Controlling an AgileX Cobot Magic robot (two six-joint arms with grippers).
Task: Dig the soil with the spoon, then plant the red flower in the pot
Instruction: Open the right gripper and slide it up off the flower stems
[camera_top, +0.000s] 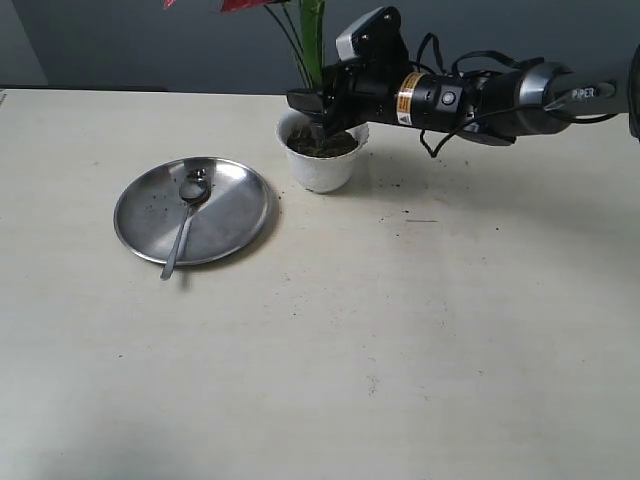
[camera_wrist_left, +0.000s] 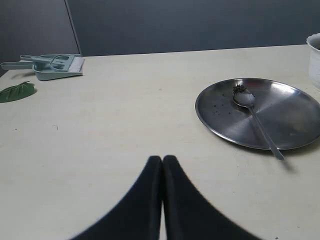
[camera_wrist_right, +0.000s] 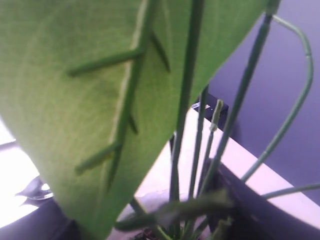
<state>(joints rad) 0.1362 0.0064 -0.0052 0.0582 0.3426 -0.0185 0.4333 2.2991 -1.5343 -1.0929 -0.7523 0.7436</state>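
Observation:
The red flower (camera_top: 308, 50) stands upright in the white pot (camera_top: 322, 170), its stems rising from the dark soil (camera_top: 325, 146) and its bloom cut off by the exterior view's upper edge. My right gripper (camera_top: 320, 128) hangs over the pot mouth. In the right wrist view the flower's stems (camera_wrist_right: 197, 150) and a big green leaf (camera_wrist_right: 90, 90) run between its spread fingers (camera_wrist_right: 247, 210), with a gap beside them. The spoon (camera_top: 184, 222) lies on the steel plate (camera_top: 235, 205), with crumbs of soil in its bowl (camera_wrist_left: 241, 92). My left gripper (camera_wrist_left: 163, 159) is shut and empty above bare table.
The plate (camera_wrist_left: 295, 117) sits left of the pot (camera_wrist_left: 315, 60). In the left wrist view, a green dustpan with a brush (camera_wrist_left: 55, 66) and a loose green leaf (camera_wrist_left: 16, 92) lie far off on the table. Soil crumbs dot the table near the pot.

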